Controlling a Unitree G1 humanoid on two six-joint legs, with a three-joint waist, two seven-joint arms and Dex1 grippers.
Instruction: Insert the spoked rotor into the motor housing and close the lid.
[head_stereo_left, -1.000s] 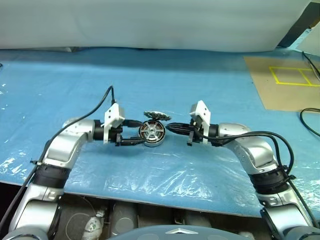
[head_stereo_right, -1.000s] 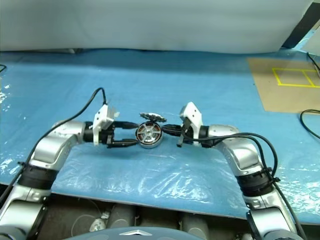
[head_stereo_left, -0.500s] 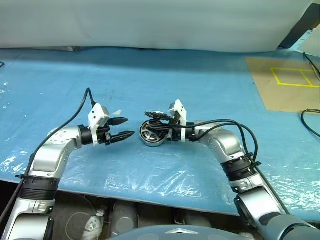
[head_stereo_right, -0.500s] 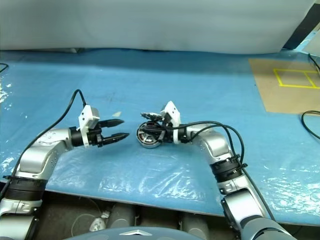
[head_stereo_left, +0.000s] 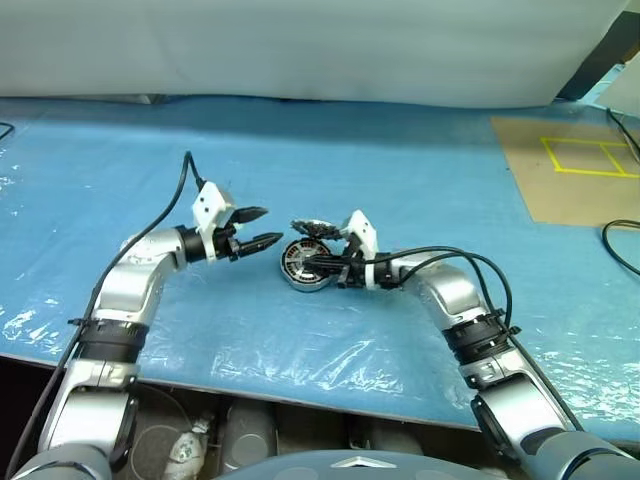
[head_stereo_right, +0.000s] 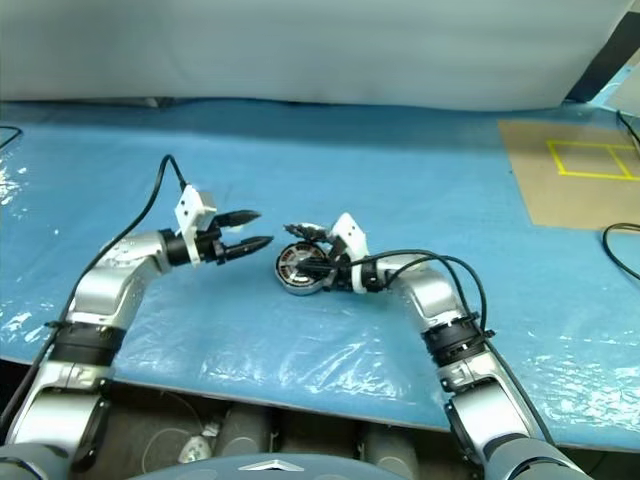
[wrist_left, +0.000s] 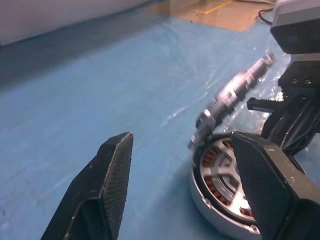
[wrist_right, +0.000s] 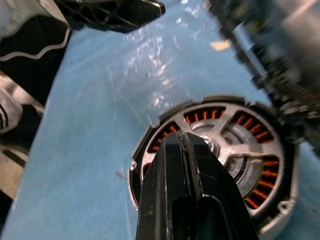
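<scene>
On the blue desk (head_stereo_left: 420, 170) the motor housing (head_stereo_left: 304, 266) lies mid-scene, spoked rotor (wrist_right: 227, 137) seated inside, lid (head_stereo_left: 315, 229) raised at its far edge. The right end effector (head_stereo_left: 312, 264), pinched shut, rests over the housing; the left end effector (head_stereo_left: 258, 228), spread wide and empty, hovers just left, nearer the lid.

No readable text, label, number or sign on anything here

motor housing (head_stereo_left: 303, 267) (rotor seemingly seated), lid (head_stereo_left: 313, 228) open

Left claw (head_stereo_left: 262, 227) agape – right claw (wrist_right: 181, 150) pinched closed.
</scene>
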